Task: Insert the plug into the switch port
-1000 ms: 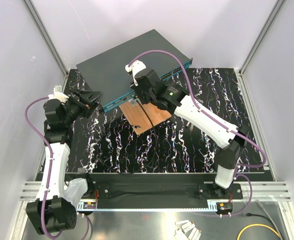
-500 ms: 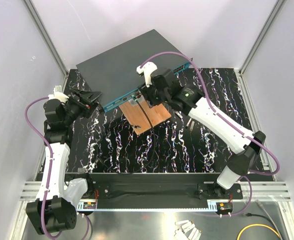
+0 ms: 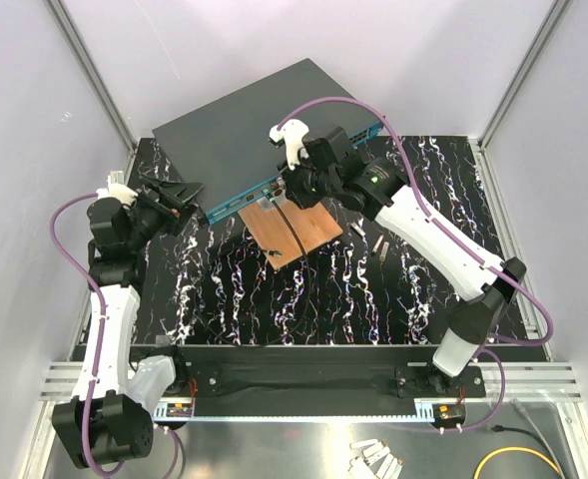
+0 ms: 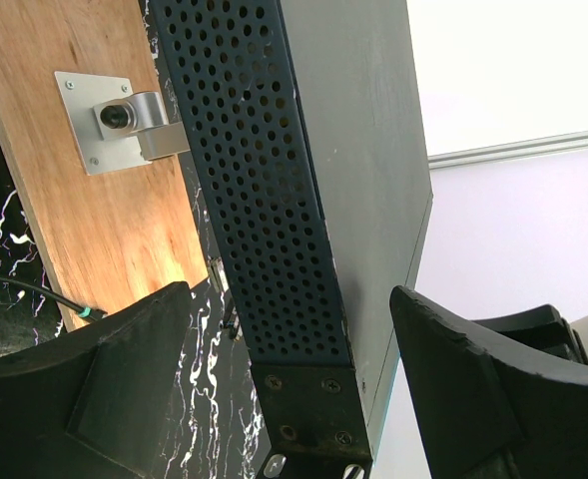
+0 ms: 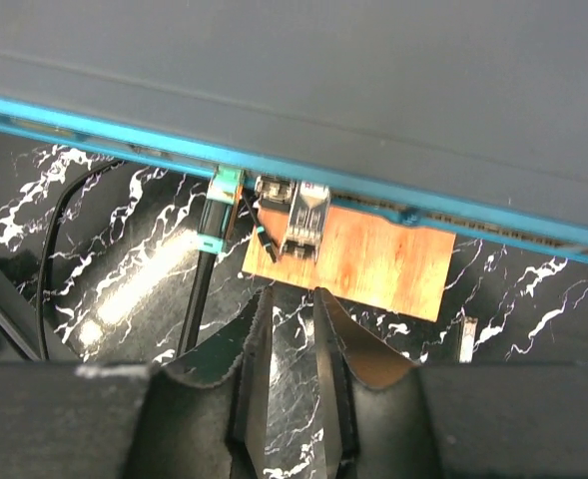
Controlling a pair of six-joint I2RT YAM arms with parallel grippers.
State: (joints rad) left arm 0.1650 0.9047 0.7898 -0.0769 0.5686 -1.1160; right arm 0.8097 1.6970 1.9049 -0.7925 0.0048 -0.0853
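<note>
Top external view: switch (image 3: 244, 120) is lying angled at the tabletop's (image 3: 373, 289) far side, teal front edge facing the arms, copper-brown board (image 3: 308, 232) below that edge. Left end effector (image 4: 289, 294) is standing released, fingers (image 4: 124, 389) spread wide, straddling the switch's perforated side. Right end effector (image 5: 291, 299) is hovering before the front edge, released, fingers narrowly parted, holding nothing. Plug (image 5: 219, 212), teal-bodied with black cable (image 5: 196, 299), is sitting against the front edge beside the board's metal bracket (image 5: 295, 215); whether it is seated in a port cannot be told.
</note>
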